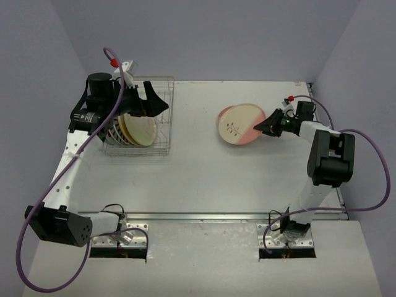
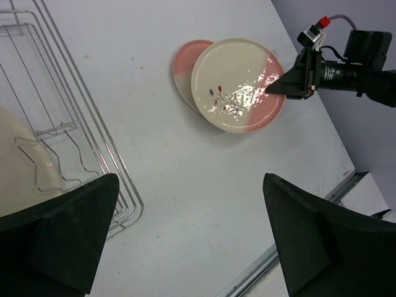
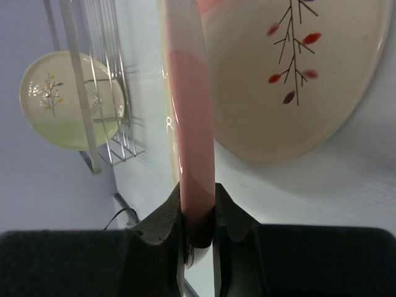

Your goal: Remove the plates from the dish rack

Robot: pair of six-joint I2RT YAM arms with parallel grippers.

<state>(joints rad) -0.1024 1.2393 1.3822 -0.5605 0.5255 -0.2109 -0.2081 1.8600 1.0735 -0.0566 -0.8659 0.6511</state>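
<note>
I work in a lab test cell: bare lavender walls [image 1: 204, 37] box in the white surface [image 1: 204, 179] beneath my jaws.

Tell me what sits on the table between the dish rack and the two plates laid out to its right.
Nothing: only bare white table separates the dish rack from the plates, clearest in the top external view.
</note>
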